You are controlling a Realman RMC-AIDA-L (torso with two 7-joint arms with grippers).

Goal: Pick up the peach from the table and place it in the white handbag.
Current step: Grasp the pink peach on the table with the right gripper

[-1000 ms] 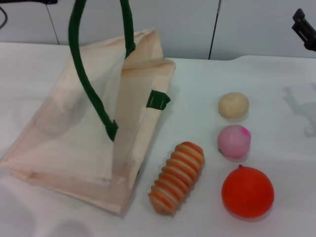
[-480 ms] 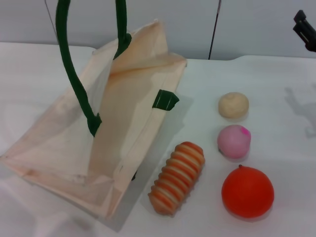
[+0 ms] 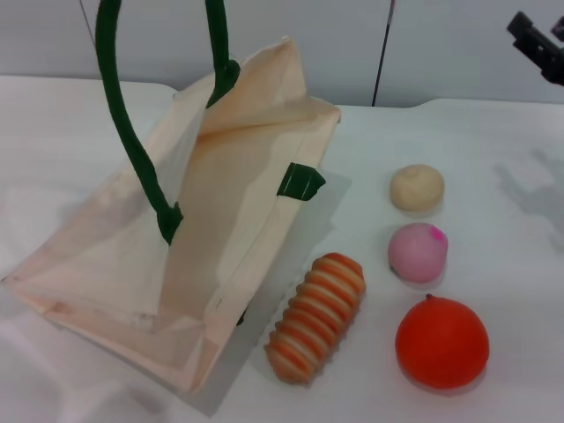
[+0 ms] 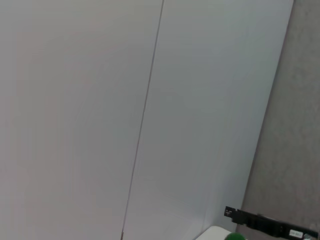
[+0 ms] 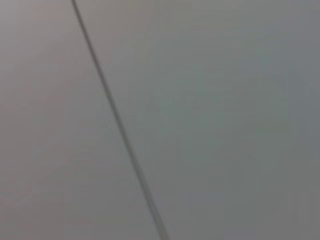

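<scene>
Jaw state cannot be told for the left gripper; the right gripper is open. Left of the scene, the white handbag [image 3: 220, 220] stands propped open, its green handles [image 3: 123, 132] rising out of frame. Right of it, the peach [image 3: 418, 252] sits on the table [image 3: 493, 220]. Far right, the right gripper [image 3: 536, 44] hangs high.

I see the white handbag [image 3: 229, 220] as thin matt cloth, creased, with thick green rope-like handles [image 3: 123, 132]. The peach [image 3: 418, 252] looks smooth and dull. At its five o'clock the orange [image 3: 441, 343] has a slight sheen. The table [image 3: 493, 176] looks smooth, matt white.
</scene>
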